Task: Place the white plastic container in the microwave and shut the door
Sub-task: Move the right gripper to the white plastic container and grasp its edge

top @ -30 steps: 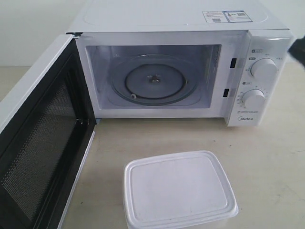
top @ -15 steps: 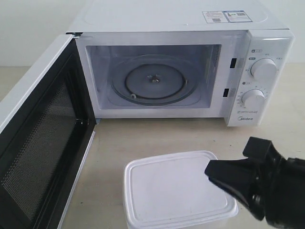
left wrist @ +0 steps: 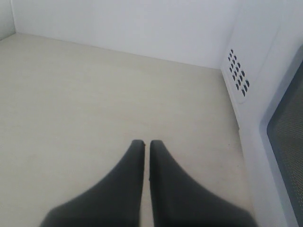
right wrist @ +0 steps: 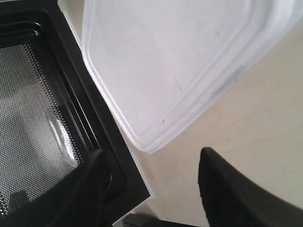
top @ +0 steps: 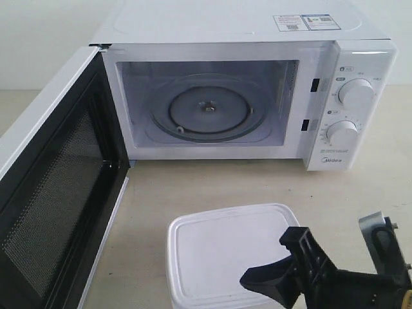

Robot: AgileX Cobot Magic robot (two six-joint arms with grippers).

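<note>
Lining up the grab now: my right gripper [top: 309, 264] is hovering with its jaws partly open and nothing between them, right at the near right corner of the container [top: 219, 251]. On the outside camera the container is sitting on the table [top: 193, 180] at roughly 10 o'clock from the gripper, with its long axis running 9 to 3. The microwave [top: 225, 26] is standing at its 12 and the door [top: 45, 193] is hanging open out at 9. I'm reckoning the right arm is the nearer one. My left gripper [left wrist: 142, 144] is sitting with its fingers pressed together over bare table beside the microwave's vented side.

Counting up: one container, one microwave, one door, one turntable [top: 209, 109], two knobs [top: 356, 92].
</note>
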